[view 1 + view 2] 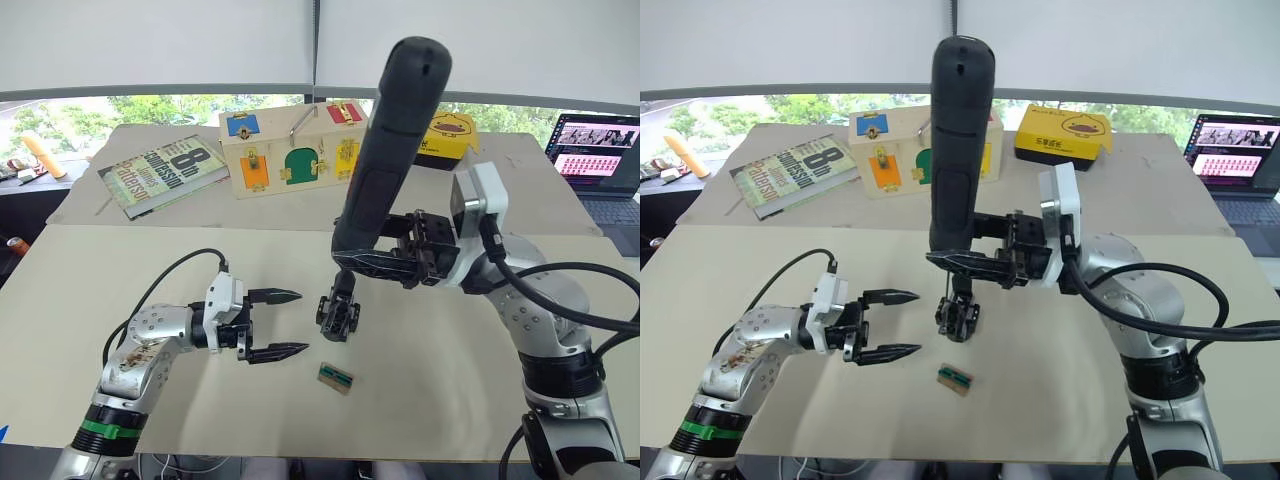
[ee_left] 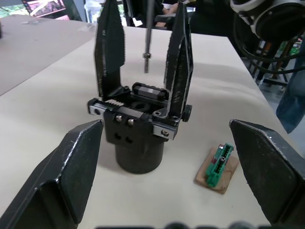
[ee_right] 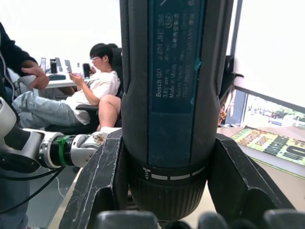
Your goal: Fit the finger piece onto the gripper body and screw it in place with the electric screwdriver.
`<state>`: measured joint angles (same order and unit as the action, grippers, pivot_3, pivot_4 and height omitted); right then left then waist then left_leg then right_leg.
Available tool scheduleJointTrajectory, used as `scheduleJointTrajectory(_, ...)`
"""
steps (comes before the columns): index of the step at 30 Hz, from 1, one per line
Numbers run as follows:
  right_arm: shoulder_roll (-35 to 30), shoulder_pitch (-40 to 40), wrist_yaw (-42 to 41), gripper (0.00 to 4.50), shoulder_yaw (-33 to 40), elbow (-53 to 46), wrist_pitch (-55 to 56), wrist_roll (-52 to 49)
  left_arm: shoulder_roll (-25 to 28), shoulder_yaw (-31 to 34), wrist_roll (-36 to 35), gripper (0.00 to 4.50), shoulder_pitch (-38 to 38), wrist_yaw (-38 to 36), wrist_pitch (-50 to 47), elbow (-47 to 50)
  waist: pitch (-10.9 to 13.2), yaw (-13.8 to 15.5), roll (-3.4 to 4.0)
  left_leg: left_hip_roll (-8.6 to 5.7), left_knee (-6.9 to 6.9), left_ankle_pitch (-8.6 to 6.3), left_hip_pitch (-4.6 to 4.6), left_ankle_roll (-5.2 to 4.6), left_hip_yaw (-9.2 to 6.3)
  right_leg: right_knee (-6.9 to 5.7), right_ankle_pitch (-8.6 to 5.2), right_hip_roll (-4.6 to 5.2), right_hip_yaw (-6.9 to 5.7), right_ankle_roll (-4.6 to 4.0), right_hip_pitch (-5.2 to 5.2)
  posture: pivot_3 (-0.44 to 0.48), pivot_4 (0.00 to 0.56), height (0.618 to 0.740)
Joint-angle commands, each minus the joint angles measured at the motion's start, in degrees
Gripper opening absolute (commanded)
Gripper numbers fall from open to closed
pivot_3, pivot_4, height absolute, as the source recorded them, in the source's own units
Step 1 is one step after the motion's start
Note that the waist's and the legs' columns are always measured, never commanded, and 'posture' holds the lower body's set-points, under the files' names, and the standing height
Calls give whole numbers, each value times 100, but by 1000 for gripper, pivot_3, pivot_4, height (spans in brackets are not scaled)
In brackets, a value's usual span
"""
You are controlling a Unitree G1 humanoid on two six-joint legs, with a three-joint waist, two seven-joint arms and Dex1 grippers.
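The gripper body (image 2: 138, 140), a chunky black block on a round base, stands upright on the beige table (image 1: 120, 270). Two pointed black fingers (image 2: 108, 52) rise from it, so the finger piece sits on the body; I cannot tell which of the two it is. My right gripper (image 1: 352, 262) is shut on the electric screwdriver (image 1: 395, 150), holding it upright and slightly tilted. Its thin metal bit (image 2: 147, 45) hangs just over the body, between the two fingers. My left gripper (image 1: 300, 322) is open and empty, a short way to the left of the body.
A small green-topped block (image 1: 336, 377) lies on the table just in front of the gripper body. At the back are a wooden lock box (image 1: 295, 150), a book (image 1: 165, 170), a yellow box (image 1: 445, 135) and a laptop (image 1: 600, 160). People (image 3: 97, 90) sit beyond the table.
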<state>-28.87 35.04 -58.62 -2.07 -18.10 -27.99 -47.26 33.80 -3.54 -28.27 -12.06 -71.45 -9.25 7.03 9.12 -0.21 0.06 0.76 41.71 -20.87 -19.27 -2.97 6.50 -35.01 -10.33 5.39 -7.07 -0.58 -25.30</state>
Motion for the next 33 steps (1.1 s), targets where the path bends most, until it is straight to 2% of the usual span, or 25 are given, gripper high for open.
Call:
scheduleJointTrajectory(1,57,182,-96,1895,2,-56,-2,-17,-46,-30,99,4500,-113,4,168,-24,0,0,0,1,0,0,0,1,0,0,0,-2,-1,0,0,0,150,740)
scheduleJointTrajectory(18,89,193,-475,1895,-121,129,-139,138,-208,-264,574,4500,-261,150,428,-373,0,-41,0,0,0,0,-1,1,0,-2,0,-1,-1,0,1,0,150,740)
scheduleJointTrajectory(33,281,41,-594,1895,-167,254,-6,494,-315,-370,650,4500,-233,153,467,-410,0,-45,0,1,1,0,-1,1,0,-4,1,-1,-2,0,1,0,150,740)
